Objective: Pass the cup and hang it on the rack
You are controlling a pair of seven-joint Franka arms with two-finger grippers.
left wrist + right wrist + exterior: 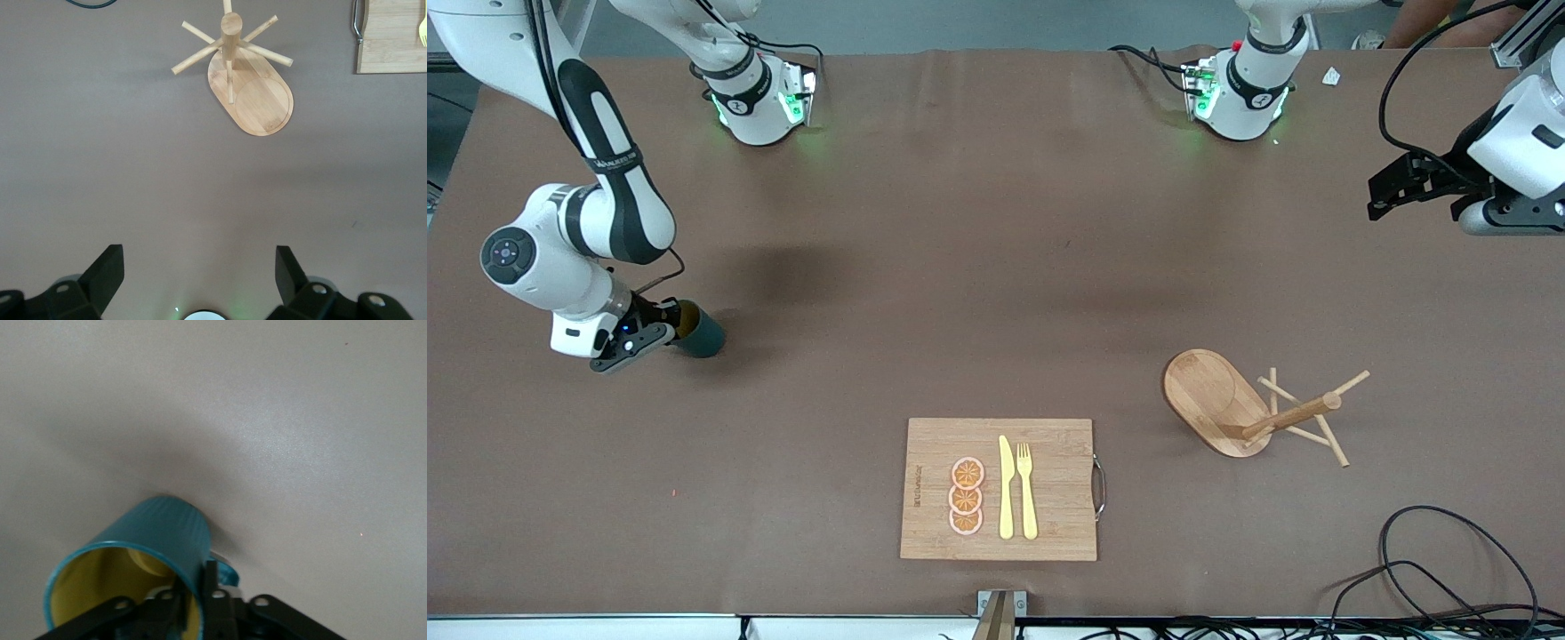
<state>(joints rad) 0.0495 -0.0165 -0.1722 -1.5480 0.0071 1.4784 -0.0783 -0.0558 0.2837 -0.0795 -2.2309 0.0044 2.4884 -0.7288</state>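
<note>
A: What is closest to the front camera?

B: A flat bamboo cutting board [1049, 444] with a metal handle. On it lie three orange fruit slices [967, 496], a yellow plastic knife [1006, 489] and a yellow plastic fork [1027, 489], side by side.

A: And the rack?

B: The light wooden rack [1214, 391] with an oval base, a middle post and thin pegs stands a little farther from the camera, toward the left arm's end of the table. It is well apart from the board. The left wrist view shows it too [257, 97].

A: Where is the cup?

B: The small dark teal-green cup [701, 333] with a yellow inside sits toward the right arm's end of the table, well apart from the rack. It looks tipped, with its open mouth turned to the right gripper [660, 329].

A: Is the gripper holding it?

B: Yes. In the right wrist view its black fingers [211, 587] pinch the cup's [153, 540] rim, one inside and one outside.

A: And the other one?

B: The left gripper [1405, 187] waits up in the air over bare brown table. Its fingers [103, 273] are spread wide with nothing between them.
</note>
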